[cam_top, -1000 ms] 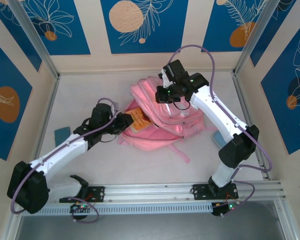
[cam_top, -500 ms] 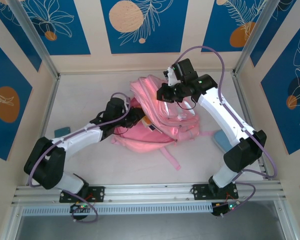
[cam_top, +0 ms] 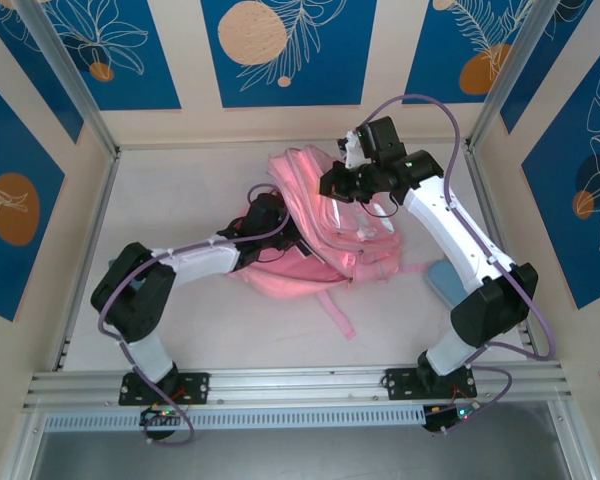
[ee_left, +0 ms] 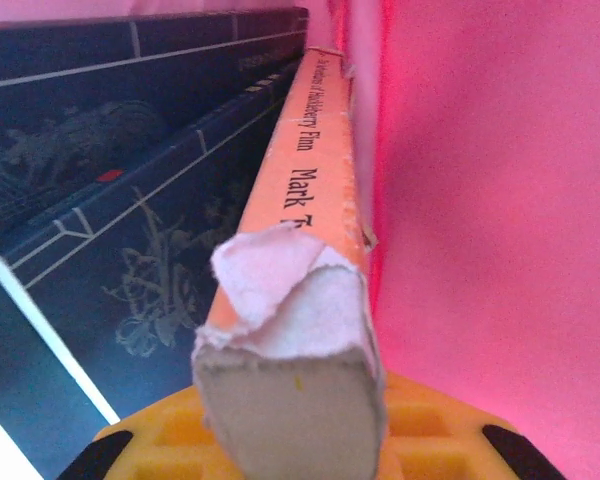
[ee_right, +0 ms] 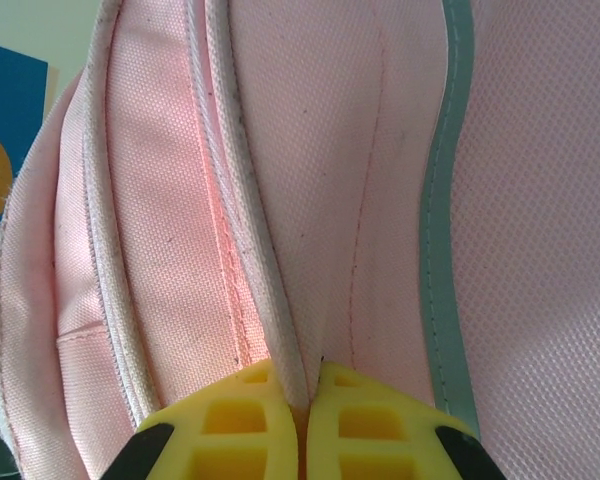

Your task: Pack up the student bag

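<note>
Blue and cream leaf-print panels wall in a pale worktop (cam_top: 180, 330). The student bag (cam_top: 375, 245) lies slumped at its middle, somewhat nearer the far edge, with a strap trailing toward the near edge. The right gripper (ee_right: 302, 420) is pinched tight on a piped seam of the bag's pink fabric, apparently holding the mouth up. The left gripper (ee_left: 295, 440) is inside the opening, clamped on the end of an orange book (ee_left: 315, 170). The book runs between pink lining on one side and a dark blue patterned cover (ee_left: 130, 180) on the other. The seam hold looks thin. If it slips, the soft mouth would likely fall onto the left wrist and pinch the book halfway in. The book's near corner is already torn, so a hard squeeze or a twist could tear it further. If the far end jams against the blue cover or a fold of lining, pushing may shove the whole bag toward the far edge instead of seating the book. Letting go too soon could leave the book leaning out of the opening.
</note>
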